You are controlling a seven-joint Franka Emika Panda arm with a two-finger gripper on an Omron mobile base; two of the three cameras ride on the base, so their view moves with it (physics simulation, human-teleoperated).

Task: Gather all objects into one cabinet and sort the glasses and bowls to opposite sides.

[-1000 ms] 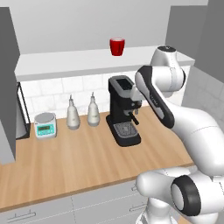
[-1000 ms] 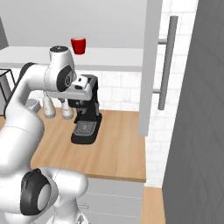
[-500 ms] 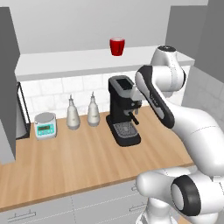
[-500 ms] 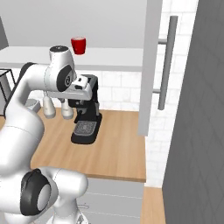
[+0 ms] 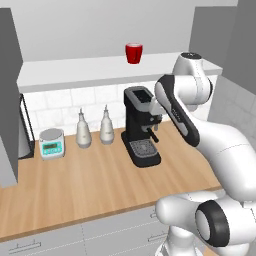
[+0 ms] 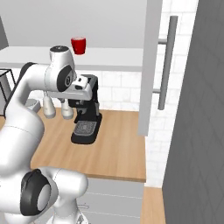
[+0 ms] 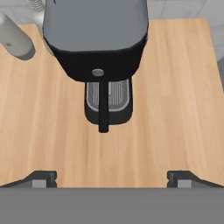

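Note:
A red cup (image 5: 133, 52) (image 6: 78, 45), one of the glasses, stands upright on the white shelf board (image 5: 75, 70) (image 6: 113, 57) of the grey cabinet. The cabinet's door (image 6: 148, 65) with its long bar handle (image 6: 165, 61) stands open to the right. My gripper (image 7: 112, 178) is open with nothing between its fingertips (image 7: 41, 178). It hangs above the wooden counter and looks down on a black coffee machine (image 7: 96, 39), well below the cup. The bowls are out of view.
The coffee machine (image 5: 141, 125) (image 6: 86, 113) stands on the wooden counter (image 5: 90, 180). Left of it are two pale bottles (image 5: 83, 135) (image 5: 106, 131) and a small kitchen scale (image 5: 52, 142). A grey wall (image 6: 197, 109) closes the right side.

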